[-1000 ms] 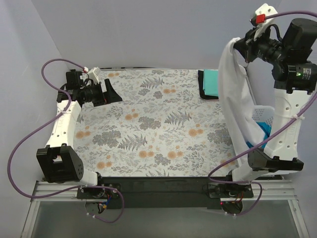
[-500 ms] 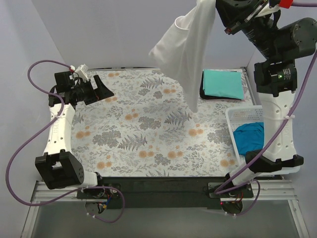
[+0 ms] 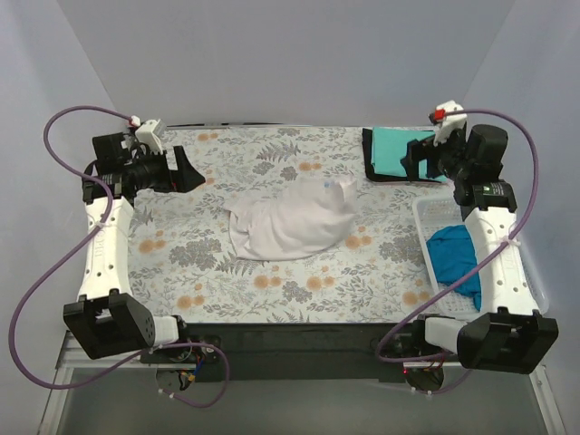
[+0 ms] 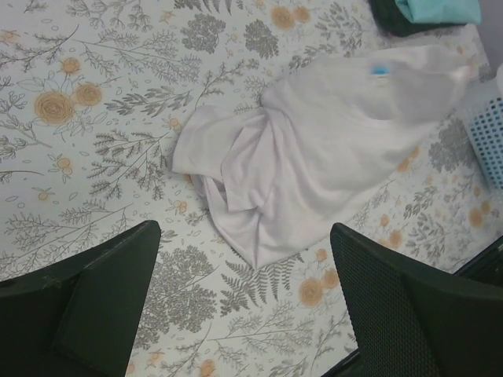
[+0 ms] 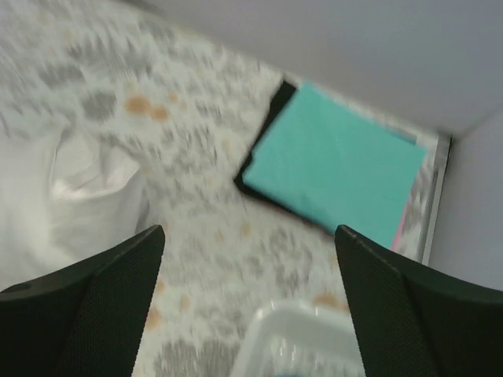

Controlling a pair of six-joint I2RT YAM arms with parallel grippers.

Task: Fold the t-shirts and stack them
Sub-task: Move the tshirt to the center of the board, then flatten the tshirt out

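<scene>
The white shirt (image 3: pixel 292 225) is lying in a loose heap in the middle of the table cloth (image 3: pixel 208 272), well apart from both arms. Its long axis is running slantwise, from a bunched sleeve end at the near left to the collar end, where a small blue tag (image 3: pixel 326 184) is showing, at the far right.

The left gripper (image 3: pixel 188 169) is hanging over the far left of the table with its fingers (image 4: pixel 102 298) spread wide and nothing between them. From there the shirt is sitting to its right and nearer the bases. The right gripper (image 3: pixel 410 161) is hovering at the far right, its jaws also gaping and empty, with the shirt to its left. I'd say each arm is standing about as close to its own end of the shirt, so spreading it looks like a job for both.

The shirt is looking rumpled, creased and folded over itself, not flat anywhere.

A teal shirt (image 3: pixel 403 149) is lying folded on a dark shirt (image 3: pixel 370 156) in the far right corner. A blue shirt (image 3: pixel 453 258) is waiting in the basket (image 3: pixel 426 213).
</scene>
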